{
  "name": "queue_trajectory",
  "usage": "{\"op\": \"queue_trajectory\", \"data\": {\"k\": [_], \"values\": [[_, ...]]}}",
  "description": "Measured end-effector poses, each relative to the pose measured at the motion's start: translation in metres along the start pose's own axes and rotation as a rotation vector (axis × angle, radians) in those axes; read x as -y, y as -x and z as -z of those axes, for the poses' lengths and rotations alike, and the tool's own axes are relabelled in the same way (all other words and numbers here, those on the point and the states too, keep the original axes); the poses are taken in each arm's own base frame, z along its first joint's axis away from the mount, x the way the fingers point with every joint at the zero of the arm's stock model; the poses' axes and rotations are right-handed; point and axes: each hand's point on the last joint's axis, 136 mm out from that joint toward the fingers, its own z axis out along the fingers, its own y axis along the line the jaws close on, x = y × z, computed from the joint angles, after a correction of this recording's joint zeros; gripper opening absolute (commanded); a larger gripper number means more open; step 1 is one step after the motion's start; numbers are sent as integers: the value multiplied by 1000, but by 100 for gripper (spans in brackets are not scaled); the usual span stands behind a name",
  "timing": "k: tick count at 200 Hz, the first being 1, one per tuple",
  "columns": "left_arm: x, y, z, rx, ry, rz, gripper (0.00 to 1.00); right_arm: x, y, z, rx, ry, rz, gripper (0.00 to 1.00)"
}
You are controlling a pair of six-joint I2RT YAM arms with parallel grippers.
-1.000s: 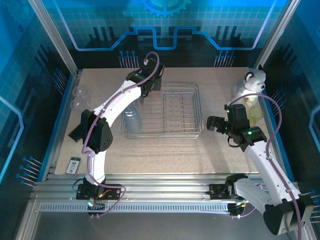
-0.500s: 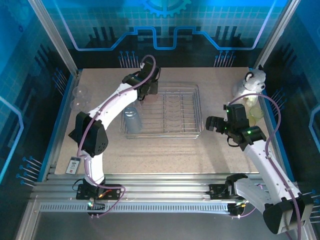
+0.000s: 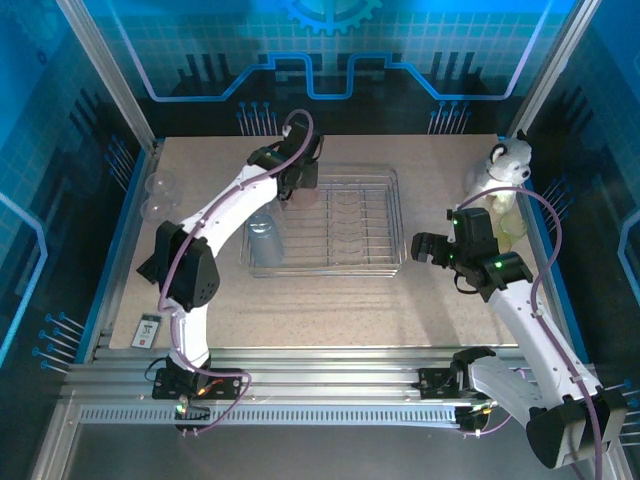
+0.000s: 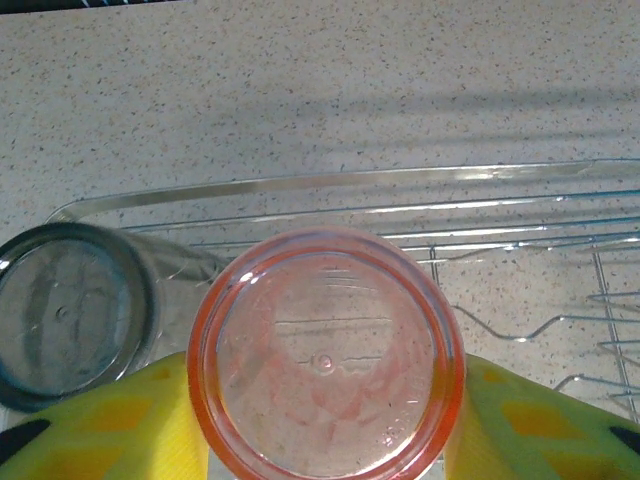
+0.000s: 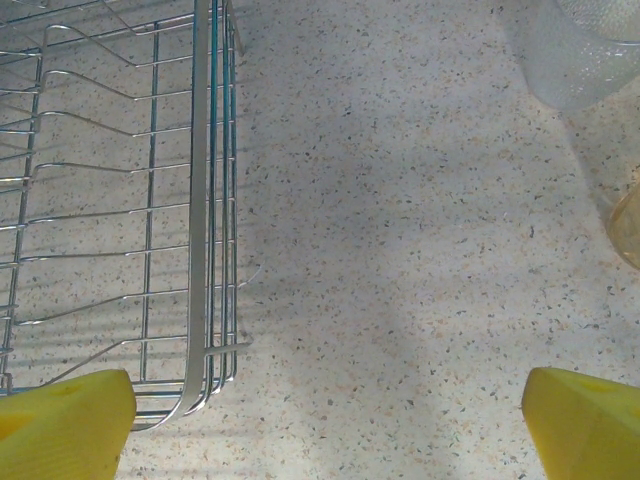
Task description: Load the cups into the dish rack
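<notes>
The pink cup (image 4: 325, 355) is clamped, apparently base-up, between the left jaws over the dish rack (image 4: 400, 176)'s far-left corner, with a grey cup (image 4: 65, 310) just left. In the last second the arm only shifted slightly, so setting down looks imminent. The right jaws hang wide open and empty, right of the rack.

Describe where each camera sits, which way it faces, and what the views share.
Top external: above, behind the bases, looking down on left arm, right arm, table, dish rack.
Left wrist: on the left arm, facing down at the pink-red cup in its jaws.
Right wrist: on the right arm, facing down at table between open jaws.
All share the dish rack.
</notes>
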Motion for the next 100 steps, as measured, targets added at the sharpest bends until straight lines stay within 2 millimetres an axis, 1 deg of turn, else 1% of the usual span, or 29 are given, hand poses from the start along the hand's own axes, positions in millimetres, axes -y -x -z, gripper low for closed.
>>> {"op": "queue_trajectory", "data": {"k": [39, 79, 100], "values": [[4, -4, -13, -27, 4, -17, 36, 0, 0, 0, 0, 0, 0, 100], [4, 0, -15, -22, 4, -22, 41, 1, -1, 0, -1, -3, -3, 100], [2, 0, -16, -23, 5, -20, 40, 2, -1, 0, -1, -3, -3, 100]]}}
